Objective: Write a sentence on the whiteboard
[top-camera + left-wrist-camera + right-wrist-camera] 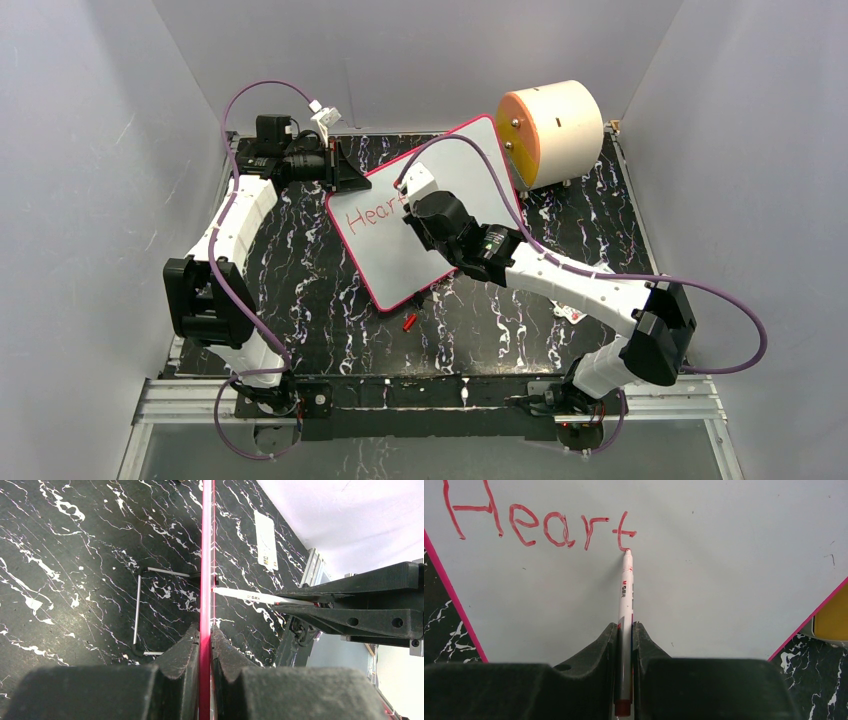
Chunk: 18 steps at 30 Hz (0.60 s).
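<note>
"Jaws on the left gripper (205, 632)?"

"Pinching the pink rim of the whiteboard (388, 262), which sits askew at the centre of the top view, over the black marbled table (320, 300)."

"And the right gripper (625, 629)?"

"Clamped on a white marker (625, 587). Its tip touches the foot of the t in the sentence (541, 527), which reads only 'Heart', upper left of the wrist frame."

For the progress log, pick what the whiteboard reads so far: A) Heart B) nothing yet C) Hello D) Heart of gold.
A: on the whiteboard the red lettering spells only Heart, and the marker held in the right gripper has its tip at the foot of the t.
</note>
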Motion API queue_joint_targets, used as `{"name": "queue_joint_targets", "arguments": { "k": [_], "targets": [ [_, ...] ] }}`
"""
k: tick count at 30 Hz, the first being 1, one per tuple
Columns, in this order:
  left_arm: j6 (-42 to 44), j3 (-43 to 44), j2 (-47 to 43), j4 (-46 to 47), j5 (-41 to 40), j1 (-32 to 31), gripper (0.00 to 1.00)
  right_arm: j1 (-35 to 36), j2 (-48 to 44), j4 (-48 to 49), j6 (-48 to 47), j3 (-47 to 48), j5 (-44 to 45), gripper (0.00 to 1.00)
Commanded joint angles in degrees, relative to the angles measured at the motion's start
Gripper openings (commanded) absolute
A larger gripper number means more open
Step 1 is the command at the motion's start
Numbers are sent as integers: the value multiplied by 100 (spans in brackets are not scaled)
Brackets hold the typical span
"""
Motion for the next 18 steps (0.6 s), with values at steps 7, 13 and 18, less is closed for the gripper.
{"name": "queue_joint_targets", "arguments": {
  "k": [7, 13, 18],
  "targets": [
    [54, -128, -96, -318, 61, -68, 0, -28, -101, 477, -84, 162, 292, 0],
    [50, -136, -88, -318, 67, -68, 0, -34, -299, 505, -102, 105, 226, 0],
    [53, -137, -85, -318, 51, -68, 0, -31, -488, 403, -118, 79, 265, 0]
  ]
}}
